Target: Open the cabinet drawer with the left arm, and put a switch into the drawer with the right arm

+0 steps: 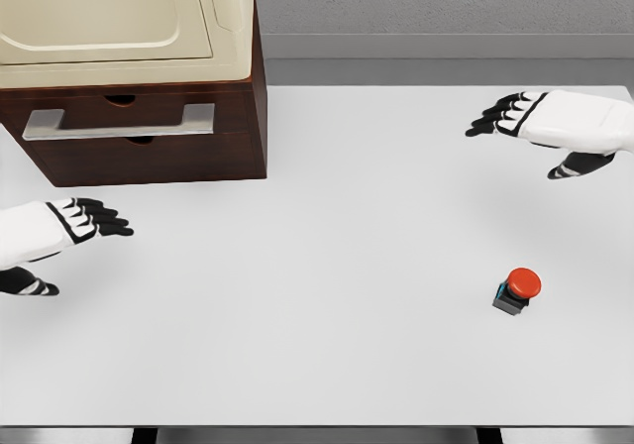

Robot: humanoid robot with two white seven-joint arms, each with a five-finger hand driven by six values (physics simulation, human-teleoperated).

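The left hand (59, 228) hovers at the far left, below and in front of the cabinet (149, 77), fingers stretched out flat and holding nothing. The cabinet's drawer (129, 124) is closed, its 1 silver handle (119, 122) running across the dark wood front. Well to the right of the cabinet and nearer the viewer, the red-topped switch (518, 292) sits alone on the white table (327, 266). The right hand (550, 122) hovers far right of the cabinet, fingers spread, empty.
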